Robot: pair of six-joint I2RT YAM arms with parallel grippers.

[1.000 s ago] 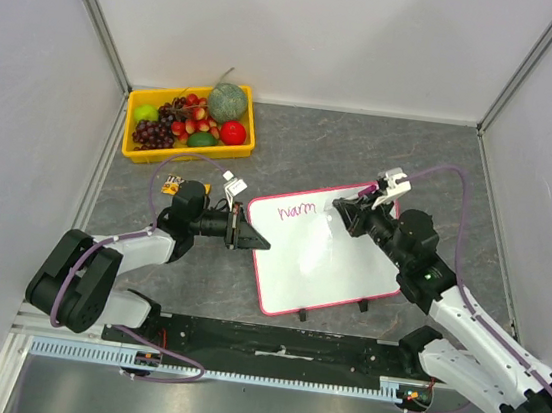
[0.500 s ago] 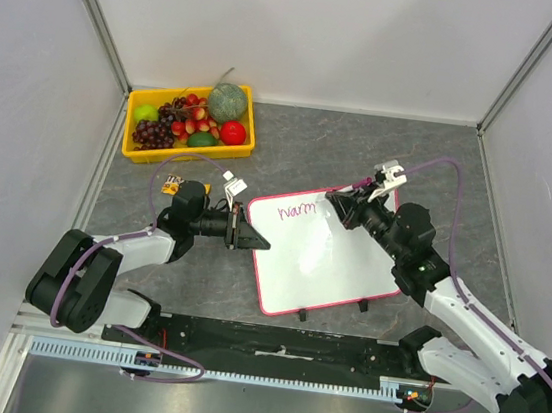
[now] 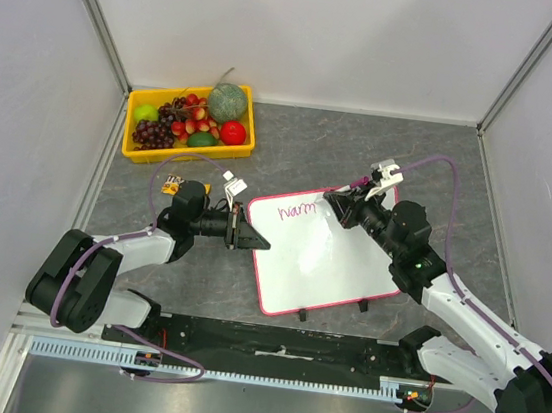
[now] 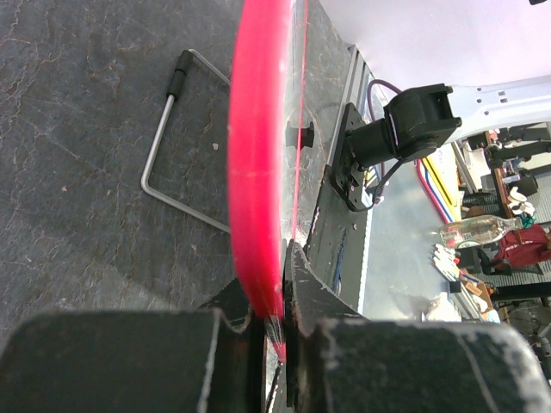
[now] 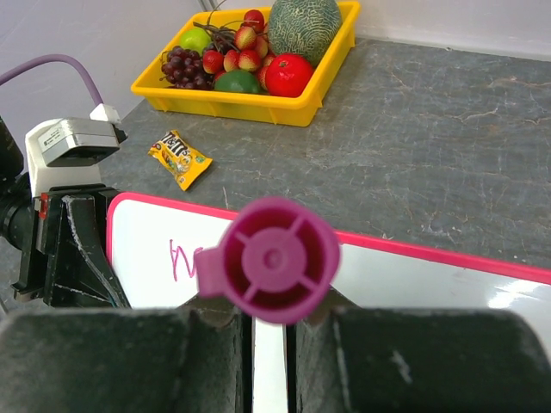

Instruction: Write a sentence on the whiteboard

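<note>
Glossy white whiteboard [image 3: 334, 269] with the pink-red rim sits mid-table between the arms, with only "warm" of the thin magenta sentence [image 3: 296, 210] at its top-left. Left gripper [image 3: 243, 235] is pinched onto the board's left rim, I'd guess so it won't skate under the pen. The right gripper [image 3: 344, 208] is clamped round a magenta marker [image 5: 274, 258] just past the last letter.

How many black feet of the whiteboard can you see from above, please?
2, both under the whiteboard's near edge: one foot near its middle, the other foot by the right corner. Others may be hidden underneath.
</note>
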